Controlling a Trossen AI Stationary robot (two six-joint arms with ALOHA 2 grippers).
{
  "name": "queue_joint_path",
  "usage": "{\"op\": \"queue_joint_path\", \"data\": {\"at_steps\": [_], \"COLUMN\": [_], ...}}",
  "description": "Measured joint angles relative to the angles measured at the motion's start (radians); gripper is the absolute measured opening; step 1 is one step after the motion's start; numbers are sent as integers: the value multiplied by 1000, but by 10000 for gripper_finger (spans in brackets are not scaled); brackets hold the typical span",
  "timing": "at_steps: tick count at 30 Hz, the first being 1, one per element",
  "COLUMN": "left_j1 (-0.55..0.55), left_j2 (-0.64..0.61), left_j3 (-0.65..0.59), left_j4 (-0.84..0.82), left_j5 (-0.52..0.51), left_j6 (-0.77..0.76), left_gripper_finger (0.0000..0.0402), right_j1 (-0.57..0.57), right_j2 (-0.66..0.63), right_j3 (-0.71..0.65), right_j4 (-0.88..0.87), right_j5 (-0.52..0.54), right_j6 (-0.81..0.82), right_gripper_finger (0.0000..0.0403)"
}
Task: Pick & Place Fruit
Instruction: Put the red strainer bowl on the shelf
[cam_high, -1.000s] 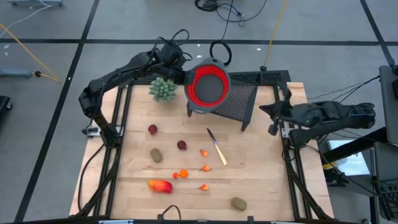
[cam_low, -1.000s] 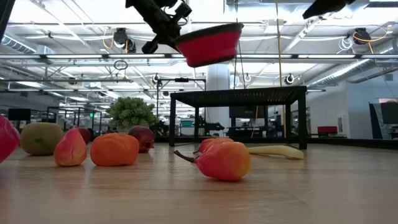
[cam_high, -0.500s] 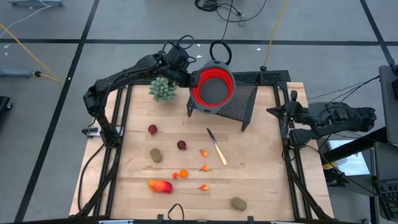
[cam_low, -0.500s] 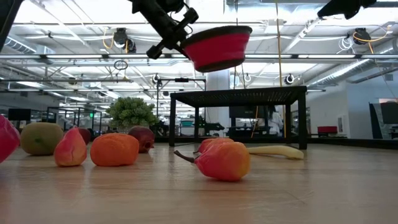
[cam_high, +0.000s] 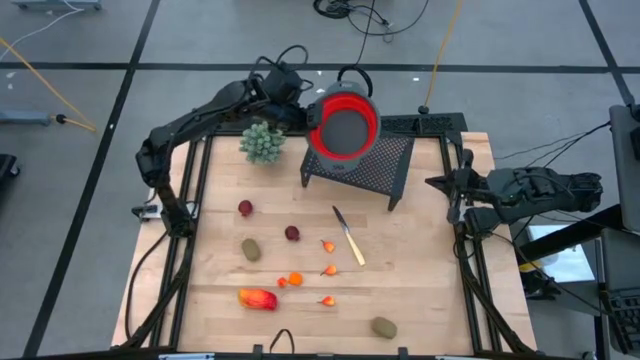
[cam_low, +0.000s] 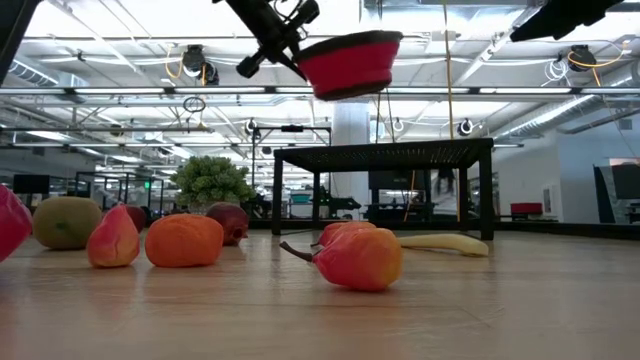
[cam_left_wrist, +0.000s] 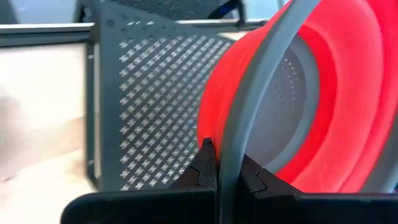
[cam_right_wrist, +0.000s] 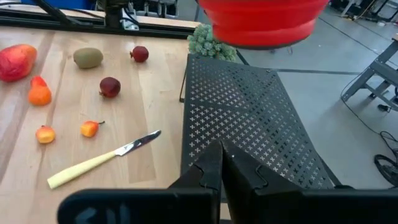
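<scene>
Left gripper (cam_left_wrist: 217, 171): fingers pressed together on the grey rim of a red collapsible colander (cam_high: 343, 123), pinching it. The colander hangs in the air above the black perforated metal stand (cam_high: 362, 166), upper centre of the high view; in the low view it sits at top centre, tilted, clear of the stand's top.

Right gripper (cam_right_wrist: 221, 163): fingers pressed together, nothing between them. It hovers at the right edge of the table (cam_high: 420, 300), right of the stand, with its arm reaching in from the right side of the frame.

Stand: dark mesh, four legs, upper centre of the table. Pale green knobbly bunch (cam_high: 262, 143) just left of it, upper left of the board.

Fruit, all lying on the wooden table, none held:
- Dark red ball (cam_high: 245, 208), left of centre; a second dark red ball (cam_high: 292, 233) nearer the middle.
- Brownish-green oval (cam_high: 251, 249), lower left of centre; another brownish-green oval (cam_high: 384, 326) at lower right.
- Red-orange-yellow oblong (cam_high: 258, 298), lower left.
- Small orange piece (cam_high: 294, 279) near the middle bottom, with tiny orange-red bits (cam_high: 328, 245) scattered around it, between the oblong and the knife.

Yellow-handled knife (cam_high: 349, 238): flat on the board, centre, lying diagonally, below the stand and well apart from both grippers.
</scene>
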Motion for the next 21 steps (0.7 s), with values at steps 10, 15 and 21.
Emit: {"op": "queue_joint_path", "data": {"at_steps": [10, 15, 21], "left_j1": [-6, 3, 1], "left_j2": [209, 262, 274], "left_j3": [310, 370, 370], "left_j4": [-237, -322, -337], "left_j5": [-26, -11, -17], "left_j6": [46, 42, 51], "left_gripper_finger": [1, 1, 1], "right_j1": [0, 0, 0], "right_j2": [0, 0, 0], "right_j3": [0, 0, 0], "right_j4": [0, 0, 0], "right_j5": [-16, -16, -16], "right_j6": [-11, -14, -26], "right_gripper_finger": [0, 0, 0]}}
